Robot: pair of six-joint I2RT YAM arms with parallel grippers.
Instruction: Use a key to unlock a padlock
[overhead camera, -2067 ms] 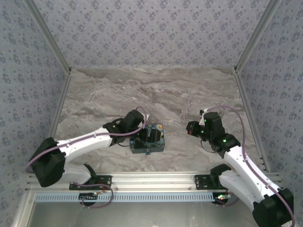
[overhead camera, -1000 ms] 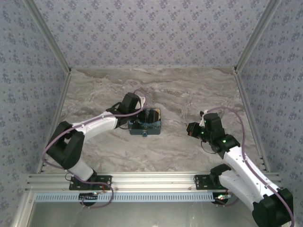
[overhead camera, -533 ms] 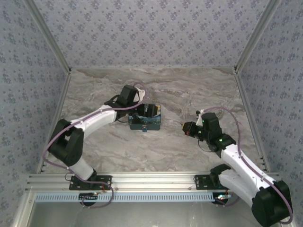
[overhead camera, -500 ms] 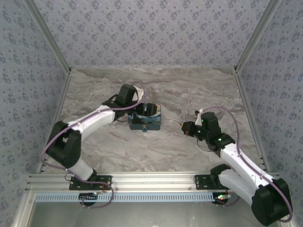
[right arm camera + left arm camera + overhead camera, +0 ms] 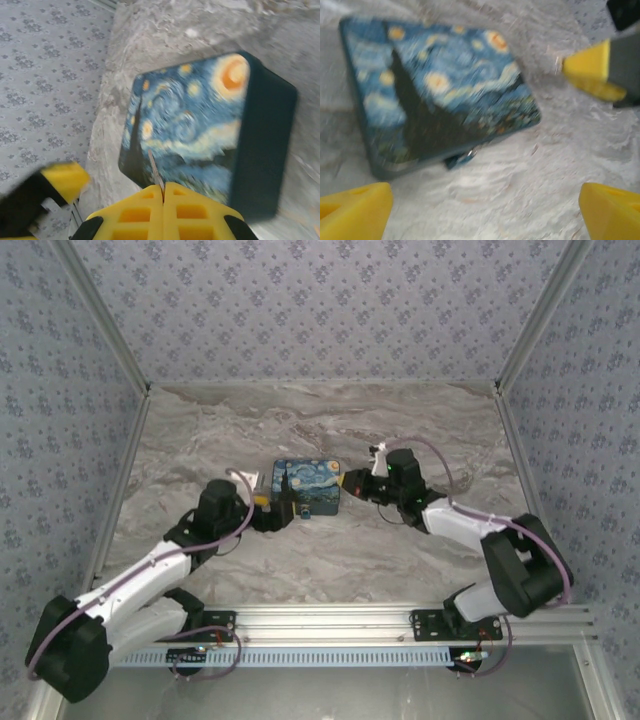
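Left gripper (image 5: 268, 516): jaws spread wide and holding nothing, we see it just beside the near-left corner of the box. From its own camera the yellow fingertips (image 5: 355, 210) frame the scene from below.
Padlock (image 5: 459, 159): here's our target, a small teal blur tucked against the box's near edge, low on the table (image 5: 400, 430). From above it's a blue speck (image 5: 305, 512) right in front of the box. We can't make out the keyhole.
Box (image 5: 310, 480): the starry-night one, flat on the marble between the two grippers.
Key (image 5: 154, 172): a thin sliver poking up from the closed yellow fingers, its tip over the painted lid and not at the padlock yet.
Right gripper (image 5: 163, 189): pinched tight on the key, hard up by the box's right side in the overhead view (image 5: 350, 483).
Step in hand: we reckon it's carrying the key to the padlock.
Doing it well: we'd want the left jaws steadying the padlock or bracing the box first, since a light box will likely slide under a push. Then swing the key round to the near face, line the blade up with the keyway and ease in slowly. The grip on the key is shallow, so any side load could twist it loose.
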